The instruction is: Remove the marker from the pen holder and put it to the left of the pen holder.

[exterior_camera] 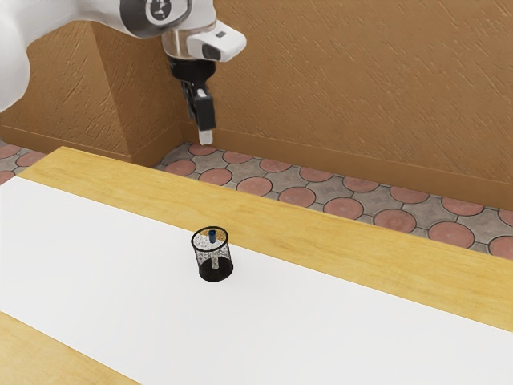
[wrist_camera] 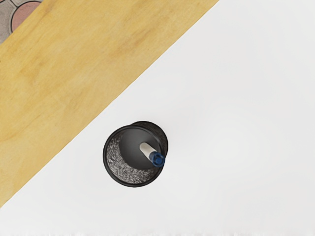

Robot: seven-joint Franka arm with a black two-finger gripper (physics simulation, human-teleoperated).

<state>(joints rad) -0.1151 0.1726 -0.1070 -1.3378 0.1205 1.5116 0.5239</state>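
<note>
One marker (wrist_camera: 147,148) stands in the black mesh pen holder (wrist_camera: 116,164), blue end up, on the desk's (exterior_camera: 321,241) white strip (exterior_camera: 96,265). Arm (exterior_camera: 80,18) comes in from the exterior view's upper left — gripper (exterior_camera: 206,138) aimed down, well apart from the holder. Clenched or released — can't tell.

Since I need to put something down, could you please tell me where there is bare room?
The white strip is bare on both sides of the pen holder, as is the wood between strip and floor tiles. Only the holder, with the marker inside, takes up room.
</note>
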